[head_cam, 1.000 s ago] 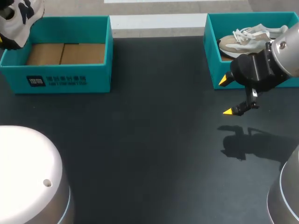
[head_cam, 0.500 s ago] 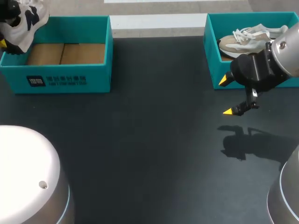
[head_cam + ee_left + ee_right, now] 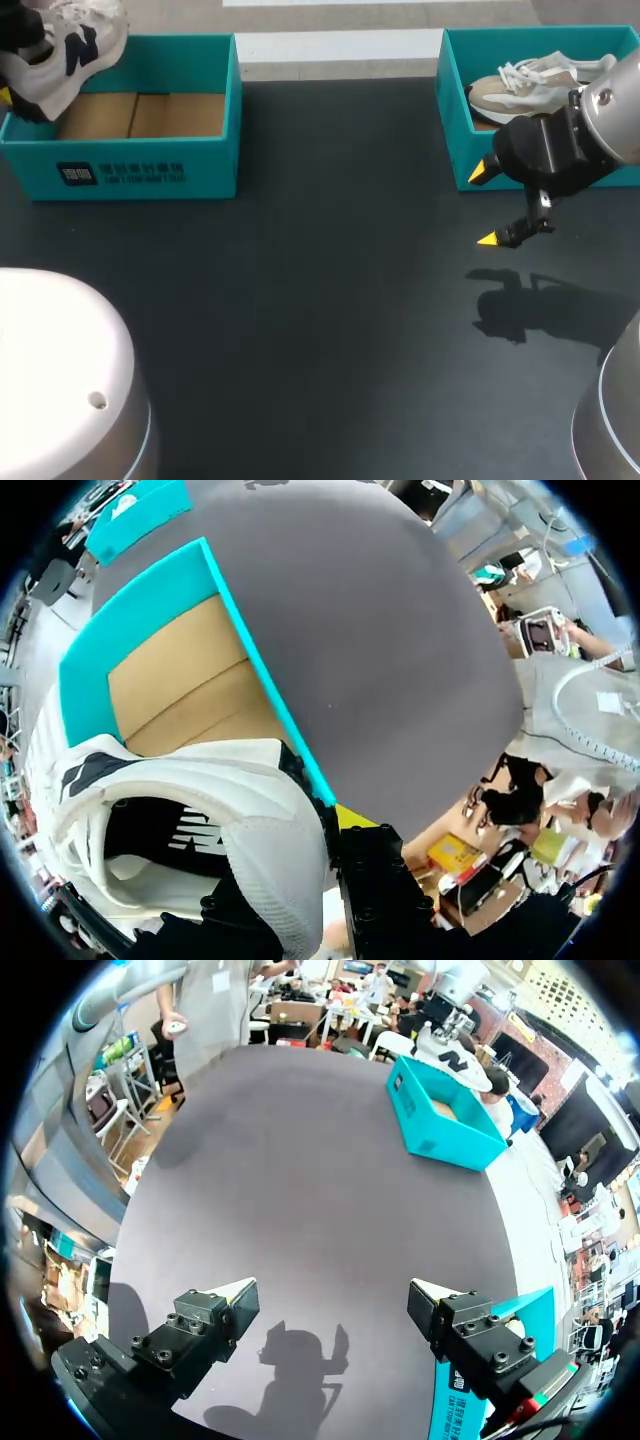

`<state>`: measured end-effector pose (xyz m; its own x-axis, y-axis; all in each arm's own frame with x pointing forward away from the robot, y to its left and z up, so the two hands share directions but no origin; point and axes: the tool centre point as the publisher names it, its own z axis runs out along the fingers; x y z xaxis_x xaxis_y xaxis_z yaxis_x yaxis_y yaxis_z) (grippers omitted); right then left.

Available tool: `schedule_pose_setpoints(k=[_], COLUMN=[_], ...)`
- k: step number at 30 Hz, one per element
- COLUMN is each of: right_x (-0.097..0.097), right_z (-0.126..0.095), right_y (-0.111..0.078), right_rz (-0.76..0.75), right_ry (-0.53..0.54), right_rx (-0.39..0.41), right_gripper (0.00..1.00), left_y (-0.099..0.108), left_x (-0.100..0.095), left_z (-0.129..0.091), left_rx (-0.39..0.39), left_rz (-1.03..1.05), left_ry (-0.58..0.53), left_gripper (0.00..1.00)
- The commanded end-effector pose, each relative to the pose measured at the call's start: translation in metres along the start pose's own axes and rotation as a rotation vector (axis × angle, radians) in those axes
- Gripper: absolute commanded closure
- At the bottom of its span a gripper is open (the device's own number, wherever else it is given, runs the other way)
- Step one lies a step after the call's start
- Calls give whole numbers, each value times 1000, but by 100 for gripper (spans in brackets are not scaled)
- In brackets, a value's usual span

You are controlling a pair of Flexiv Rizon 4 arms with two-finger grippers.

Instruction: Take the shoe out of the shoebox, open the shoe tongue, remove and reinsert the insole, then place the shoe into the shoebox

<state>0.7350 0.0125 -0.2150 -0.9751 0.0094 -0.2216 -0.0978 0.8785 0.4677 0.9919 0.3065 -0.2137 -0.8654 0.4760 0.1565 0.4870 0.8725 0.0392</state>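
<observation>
- shoe (image 3: 72,45): white with a dark mark on its side, held up in the air over the far left corner of the left box (image 3: 150,172), clear of the box floor.
- left gripper (image 3: 305,880): closed on the shoe. in its wrist view the white upper fills the gap between the two black fingers, and one yellow fingertip (image 3: 352,816) shows against the shoe's side.
- left box: teal and open on top, with a brown card floor (image 3: 190,690). it stands at the far left of the table (image 3: 330,300). in the left wrist view it lies just ahead of the shoe.
- right box (image 3: 455,150): teal, at the table's far right. a second shoe (image 3: 540,80), beige and white with white laces, lies inside it.
- right gripper (image 3: 486,205): hangs above the table just in front of the right box's near left corner. its fingers are spread wide, with only the dark tabletop between them.
- shadow (image 3: 520,310): the right gripper's, cast on the table near the gripper.
- in the right wrist view the left box sits well away across the table with the shoe above it, and a teal corner of the right box is just beside one finger.
- left base (image 3: 60,380) and right base (image 3: 612,420): white and rounded, at the near corners of the head view.
</observation>
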Motion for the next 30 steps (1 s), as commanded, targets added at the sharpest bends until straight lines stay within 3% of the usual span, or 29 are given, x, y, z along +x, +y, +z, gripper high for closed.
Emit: schedule_pose_setpoints(k=[1,5,24,30], right_x=[0,0,0,0], right_z=[1,1,1,1], right_y=[0,0,0,0], right_rz=[0,0,0,0], right_ry=[0,0,0,0], right_rx=[3,3,3,3], right_gripper=[0,0,0,0], left_y=[10,20,20,23], left_x=[-3,-5,-5,-19], left_z=[-11,-17,-17,-21], left_rx=[-322,-346,-346,-344], left_rz=[872,1091,1091,1053], left_ry=[85,133,133,70], left_gripper=[100,100,100,100])
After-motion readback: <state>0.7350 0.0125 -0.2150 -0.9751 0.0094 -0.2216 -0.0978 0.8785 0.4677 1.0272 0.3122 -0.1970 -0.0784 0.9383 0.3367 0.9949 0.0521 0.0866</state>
